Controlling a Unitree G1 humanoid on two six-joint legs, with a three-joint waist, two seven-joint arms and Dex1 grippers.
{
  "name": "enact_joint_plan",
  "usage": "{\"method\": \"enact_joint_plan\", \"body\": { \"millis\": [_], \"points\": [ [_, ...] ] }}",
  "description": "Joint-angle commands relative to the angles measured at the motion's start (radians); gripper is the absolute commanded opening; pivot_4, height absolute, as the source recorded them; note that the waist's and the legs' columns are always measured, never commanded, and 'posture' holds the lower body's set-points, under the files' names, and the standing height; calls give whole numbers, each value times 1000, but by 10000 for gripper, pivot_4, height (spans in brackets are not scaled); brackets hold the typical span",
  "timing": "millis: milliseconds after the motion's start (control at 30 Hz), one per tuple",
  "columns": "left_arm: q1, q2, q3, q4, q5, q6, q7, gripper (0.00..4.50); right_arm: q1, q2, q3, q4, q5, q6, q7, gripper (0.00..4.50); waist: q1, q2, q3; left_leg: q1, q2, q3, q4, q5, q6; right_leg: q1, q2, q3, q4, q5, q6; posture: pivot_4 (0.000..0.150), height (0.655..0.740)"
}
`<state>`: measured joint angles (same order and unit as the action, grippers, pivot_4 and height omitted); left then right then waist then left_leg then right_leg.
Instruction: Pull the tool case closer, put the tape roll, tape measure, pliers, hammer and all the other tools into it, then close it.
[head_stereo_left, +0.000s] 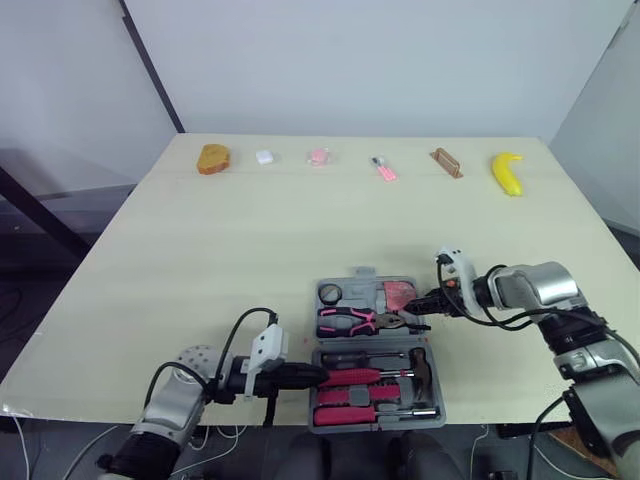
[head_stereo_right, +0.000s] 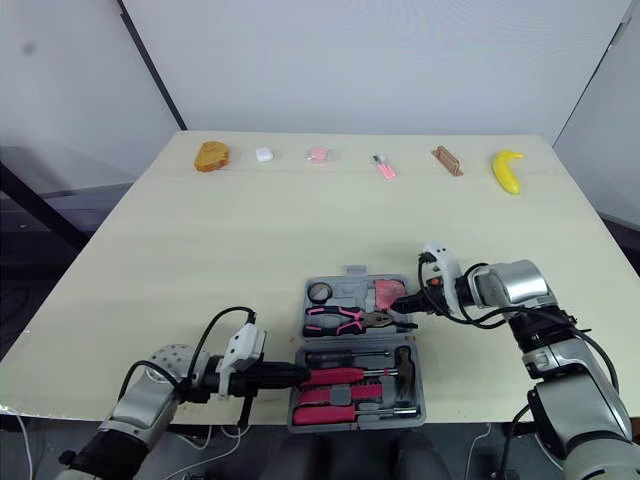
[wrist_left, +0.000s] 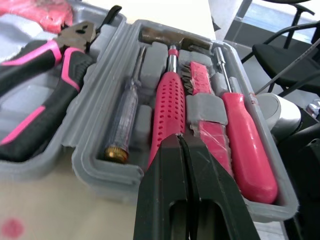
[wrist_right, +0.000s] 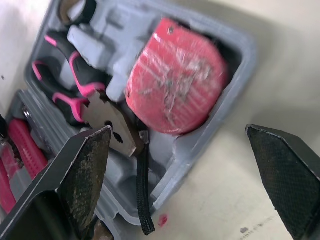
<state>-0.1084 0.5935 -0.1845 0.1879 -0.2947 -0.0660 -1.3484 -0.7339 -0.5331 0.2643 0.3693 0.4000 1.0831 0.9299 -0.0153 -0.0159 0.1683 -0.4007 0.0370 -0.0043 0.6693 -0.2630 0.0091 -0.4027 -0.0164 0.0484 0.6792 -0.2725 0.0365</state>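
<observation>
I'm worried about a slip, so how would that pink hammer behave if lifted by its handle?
The hammer looks rigid, and its metal head at one end would probably make it dip head-first. The dimpled handle likely grips well. It sits in a moulded slot of the tool case, so it may stick slightly at first.

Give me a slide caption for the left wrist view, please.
Left gripper, jaws shut, over the hammer handle in the open tool case.

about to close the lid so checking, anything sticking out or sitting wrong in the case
Yes: a black strap beside the head of the pliers drapes over the rim of the tool case, with its end outside on the table. It could get pinched on closing. The rest looks seated.
</observation>
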Motion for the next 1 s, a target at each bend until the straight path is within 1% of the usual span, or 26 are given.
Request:
{"method": "enact_joint_plan", "body": {
  "millis": [33, 333, 467, 700, 1000],
  "points": [
    [3, -6, -17, 43, 35, -30, 3, 494, -17, 12, 6, 4, -5, 3, 25, 45000, -1, 0, 0, 0, 0, 0, 0, 0, 0, 0, 0, 0, 0, 0, 0, 1500, 7400],
    [-6, -12, -30, 132, 57, -105, -1, 494, -20, 65, -39, 10, 27, 54, 45, 45000, -9, 5, -3, 1, 0, -1, 0, 0, 0, 0, 1, 0, 1, 0, 0, 1500, 7400],
    [3, -12, -32, 153, 60, -129, -3, 494, -11, 81, -97, -17, 60, 98, 36, 45000, -15, 6, -4, 1, 0, -1, 0, 0, 0, 0, 1, 0, 1, 0, 0, 1500, 7400],
    [9, -12, -27, 193, 62, -164, -4, 494, 23, 66, -148, -92, 111, 164, 49, 45000, -22, 8, -5, 1, 0, -2, -1, 0, 0, 0, 1, 0, 1, 0, 0, 1500, 7400],
    [23, 11, -3, 207, 46, -192, -19, 494, 71, 62, -263, -221, 207, 265, 20, 45000, -28, 11, -7, 2, 1, -2, -1, 0, 0, 0, 2, 1, 1, 0, 0, 1500, 7400]
  ]
}}
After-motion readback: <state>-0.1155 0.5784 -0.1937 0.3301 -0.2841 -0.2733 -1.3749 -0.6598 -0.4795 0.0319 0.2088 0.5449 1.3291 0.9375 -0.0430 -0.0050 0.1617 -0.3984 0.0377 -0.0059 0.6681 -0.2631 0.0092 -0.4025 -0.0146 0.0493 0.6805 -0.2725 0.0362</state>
